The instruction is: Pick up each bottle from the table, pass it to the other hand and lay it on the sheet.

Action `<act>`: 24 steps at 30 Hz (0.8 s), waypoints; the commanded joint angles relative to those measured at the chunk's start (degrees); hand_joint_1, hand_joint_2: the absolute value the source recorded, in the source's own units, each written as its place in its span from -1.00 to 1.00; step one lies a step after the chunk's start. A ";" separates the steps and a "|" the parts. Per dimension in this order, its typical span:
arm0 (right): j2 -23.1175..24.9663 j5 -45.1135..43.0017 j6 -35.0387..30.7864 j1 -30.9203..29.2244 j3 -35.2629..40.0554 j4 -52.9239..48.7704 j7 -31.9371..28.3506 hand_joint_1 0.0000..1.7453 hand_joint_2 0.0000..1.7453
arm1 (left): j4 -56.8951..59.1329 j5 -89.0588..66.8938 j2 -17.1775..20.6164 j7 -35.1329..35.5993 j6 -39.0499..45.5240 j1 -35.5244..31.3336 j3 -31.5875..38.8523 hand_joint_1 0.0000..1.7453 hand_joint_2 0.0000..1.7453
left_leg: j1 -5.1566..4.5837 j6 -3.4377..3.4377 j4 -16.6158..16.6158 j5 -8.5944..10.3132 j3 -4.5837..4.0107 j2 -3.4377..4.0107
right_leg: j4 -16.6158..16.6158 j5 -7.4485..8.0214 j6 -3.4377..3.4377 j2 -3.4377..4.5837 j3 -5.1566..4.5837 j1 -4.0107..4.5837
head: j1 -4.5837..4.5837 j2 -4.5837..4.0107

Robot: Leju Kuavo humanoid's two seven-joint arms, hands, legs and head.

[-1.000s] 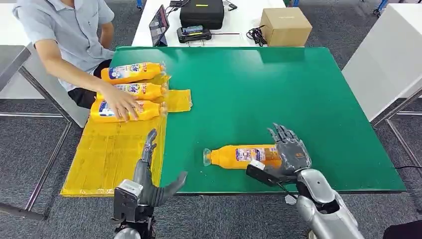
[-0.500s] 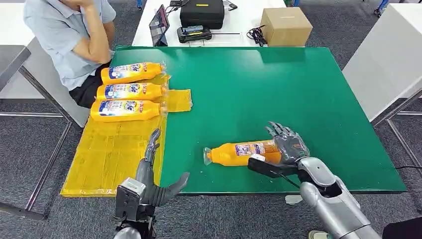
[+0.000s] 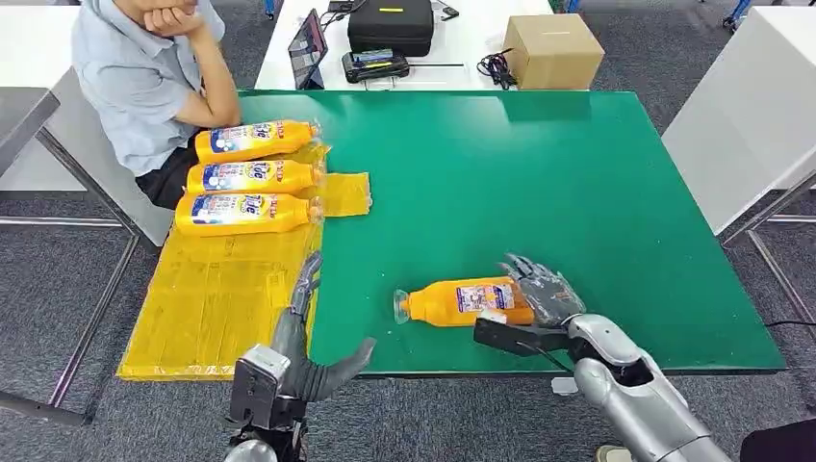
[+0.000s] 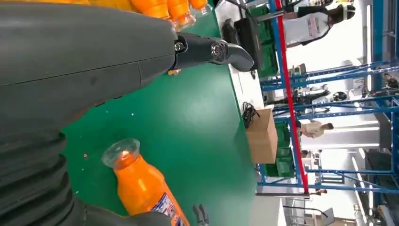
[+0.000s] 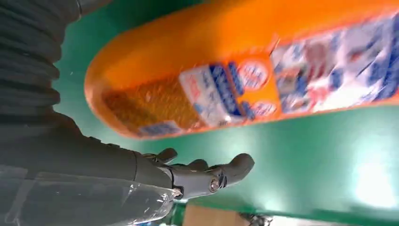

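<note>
Orange bottle point(image 3: 462, 301) lies on its side on the green table point(image 3: 539, 183), about 5 o'clock from centre. Right robot hand point(image 3: 541, 294) hovers over its base end, fingers apart, grip seemingly not closed. Left robot hand point(image 3: 306, 337) open. Likely full, rigid, slick: grasp mid-body.

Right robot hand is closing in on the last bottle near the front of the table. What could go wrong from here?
1. The bottle lies on its side on the smooth green table, so a push from the right robot hand at its base end could roll it away instead of gripping it.
2. It lies close to the front edge; a roll that way might drop it.
3. The left robot hand waits low at that edge, so the handover needs a clear lift.
</note>
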 commanded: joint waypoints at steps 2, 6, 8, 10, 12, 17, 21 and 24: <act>0.84 -2.12 3.41 -8.30 7.44 8.94 -0.72 -1.00 1.00 | 5.15 1.26 1.89 0.11 -0.72 -3.00 -2.29 -1.00 1.00 | 0.04 -0.11 -0.01 -0.09 0.26 0.27 | -0.04 0.00 -0.14 0.23 0.21 0.05 | 0.02 0.00; 4.26 -4.11 3.59 -12.37 10.69 14.20 -0.98 -1.00 1.00 | 6.85 2.71 1.69 -0.16 -0.89 -4.34 -2.96 -1.00 1.00 | 0.06 -0.13 -0.03 -0.10 0.35 0.41 | -0.05 0.02 -0.17 0.36 0.25 0.07 | 0.02 0.00; 4.59 -4.44 3.63 -12.79 11.25 14.86 -0.95 -1.00 1.00 | 7.08 2.96 1.68 -0.24 -0.94 -4.55 -3.10 -1.00 1.00 | 0.03 -0.08 -0.07 -0.04 0.25 0.30 | -0.08 0.04 -0.11 0.27 0.18 0.04 | 0.02 0.00; 5.74 -4.72 3.88 -14.14 12.75 16.59 -0.96 -1.00 1.00 | 7.66 3.04 1.72 -0.28 -1.00 -5.10 -3.75 -1.00 1.00 | 0.05 -0.11 -0.06 -0.06 0.29 0.27 | -0.06 0.01 -0.14 0.22 0.23 0.06 | 0.02 0.00; 7.18 -4.77 3.86 -15.26 14.02 18.31 -0.94 -1.00 1.00 | 8.19 3.32 1.56 -0.34 -1.00 -5.44 -3.99 -1.00 1.00 | 0.02 -0.06 -0.05 0.00 0.17 0.15 | -0.05 0.03 -0.07 0.13 0.12 0.02 | 0.02 0.00; 7.79 -5.14 3.55 -16.67 15.62 19.82 -0.78 -1.00 1.00 | 8.66 3.84 1.64 -0.56 -0.84 -5.62 -3.94 -1.00 1.00 | 0.02 -0.08 -0.05 -0.03 0.24 0.23 | -0.03 0.01 -0.09 0.20 0.18 0.03 | 0.00 0.00; 7.46 -5.13 3.45 -16.80 15.78 19.85 -0.77 -1.00 1.00 | 8.78 3.98 1.65 -0.63 -0.80 -5.77 -3.84 -1.00 1.00 | 0.02 -0.07 -0.04 -0.02 0.19 0.13 | -0.02 0.00 -0.08 0.12 0.15 0.03 | 0.02 0.00; 7.13 -5.22 3.52 -16.72 16.01 19.76 -0.72 -1.00 1.00 | 8.77 3.98 1.73 -0.63 -0.83 -5.86 -3.90 -1.00 1.00 | 0.03 -0.07 -0.03 -0.03 0.20 0.14 | -0.02 0.00 -0.09 0.13 0.17 0.03 | 0.02 0.00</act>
